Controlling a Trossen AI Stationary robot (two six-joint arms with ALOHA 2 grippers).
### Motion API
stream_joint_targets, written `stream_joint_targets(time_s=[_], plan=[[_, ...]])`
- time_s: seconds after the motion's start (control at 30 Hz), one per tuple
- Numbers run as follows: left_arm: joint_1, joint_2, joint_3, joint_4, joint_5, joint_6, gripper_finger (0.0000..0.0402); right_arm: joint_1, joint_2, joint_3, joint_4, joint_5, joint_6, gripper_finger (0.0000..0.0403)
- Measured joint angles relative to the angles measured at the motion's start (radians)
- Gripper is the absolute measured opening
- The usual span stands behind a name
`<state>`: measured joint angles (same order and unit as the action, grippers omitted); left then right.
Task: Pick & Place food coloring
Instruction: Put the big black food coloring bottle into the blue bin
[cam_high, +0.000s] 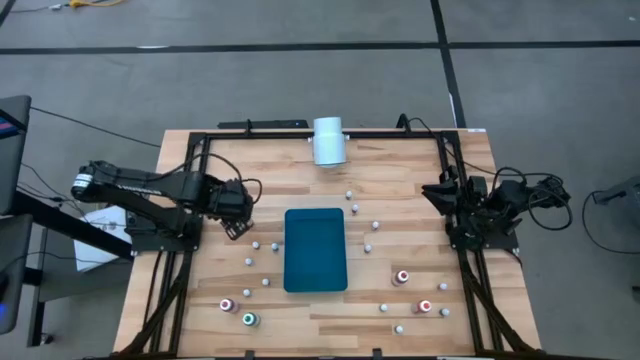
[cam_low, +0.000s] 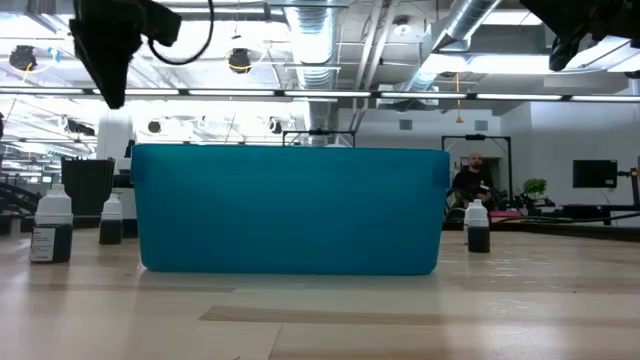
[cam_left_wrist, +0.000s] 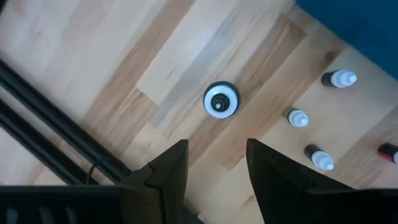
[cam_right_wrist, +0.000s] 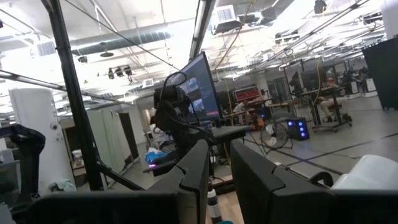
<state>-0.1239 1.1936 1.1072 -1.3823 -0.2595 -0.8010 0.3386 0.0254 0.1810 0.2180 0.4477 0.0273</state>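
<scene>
The food coloring is a scatter of tiny bottles standing on the wooden table around the teal tray. Some have red tops or a green top, others are whitish. My left gripper hangs open to the left of the tray, pointing down. In the left wrist view it hovers over one upright bottle with a black cap and a white rim around it, and nothing is between its fingers. My right gripper rests slightly open at the table's right edge, raised and pointing out into the room.
A large white cylinder lies at the far edge. Black frame rails run along the table's left side close to my left gripper. More bottles stand between that gripper and the tray. Bare wood lies around the targeted bottle.
</scene>
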Motion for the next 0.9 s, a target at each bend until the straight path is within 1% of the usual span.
stream_joint_targets(time_s=[0.1,0.2,0.33,0.43,0.57,0.7,0.8,0.9], plan=[[-0.037,-0.042,0.0,0.008,-0.031,-0.049,0.0155,0.0,0.0,0.0,0.0,0.0,0.0,0.0059],[-0.057,-0.071,0.0,0.009,-0.035,-0.099,0.0156,0.0,0.0,0.0,0.0,0.0,0.0,0.0059],[-0.083,-0.091,0.0,0.01,-0.037,-0.128,0.017,0.0,0.0,0.0,0.0,0.0,0.0,0.0059],[-0.097,-0.09,0.0,0.01,-0.035,-0.117,0.0197,0.0,0.0,0.0,0.0,0.001,0.0,0.0059],[-0.112,-0.09,0.0,0.011,-0.05,-0.128,0.0248,0.0,0.0,0.0,0.0,0.001,0.0,0.0059],[-0.133,-0.09,0.0,0.002,-0.126,-0.151,0.0293,0.0,0.0,0.0,0.0,0.001,0.0,0.0059],[-0.176,-0.091,-0.015,0.01,-0.177,-0.149,0.0309,0.0,0.0,0.0,0.0,0.001,0.0,0.0059],[-0.233,-0.09,-0.069,0.022,-0.234,-0.21,0.0313,0.0,0.0,0.0,0.0,0.001,0.0,0.0059]])
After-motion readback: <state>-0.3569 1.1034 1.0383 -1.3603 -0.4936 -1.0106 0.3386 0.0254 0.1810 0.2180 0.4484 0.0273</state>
